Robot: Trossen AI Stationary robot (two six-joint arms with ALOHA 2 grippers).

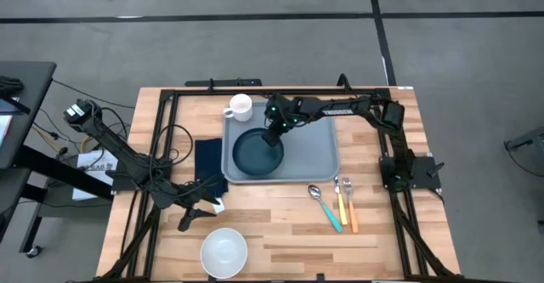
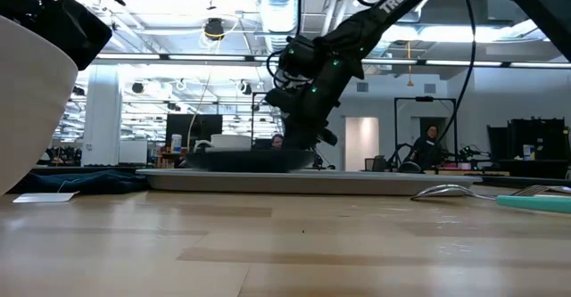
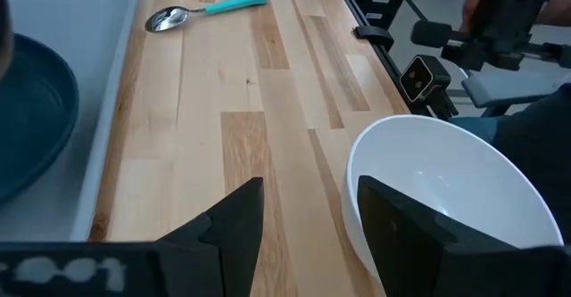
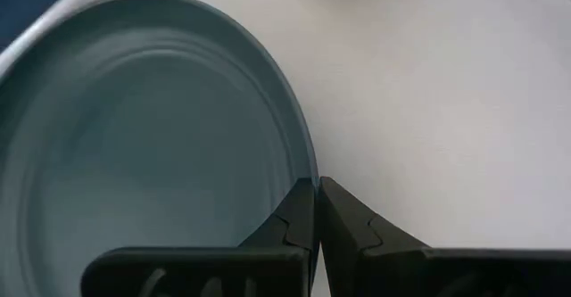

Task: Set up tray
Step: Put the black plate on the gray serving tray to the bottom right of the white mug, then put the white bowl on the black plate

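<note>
Right gripper (image 1: 274, 128) pinched closed, arm outstretched — left gripper (image 1: 189, 221) part open, higher.

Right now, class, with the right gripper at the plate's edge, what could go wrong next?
1. The right gripper is shut on the plate rim; a thin pinch may slip.
2. The plate sits near the tray rim and could ride onto it.
3. The open left gripper could nudge the white bowl.
</note>
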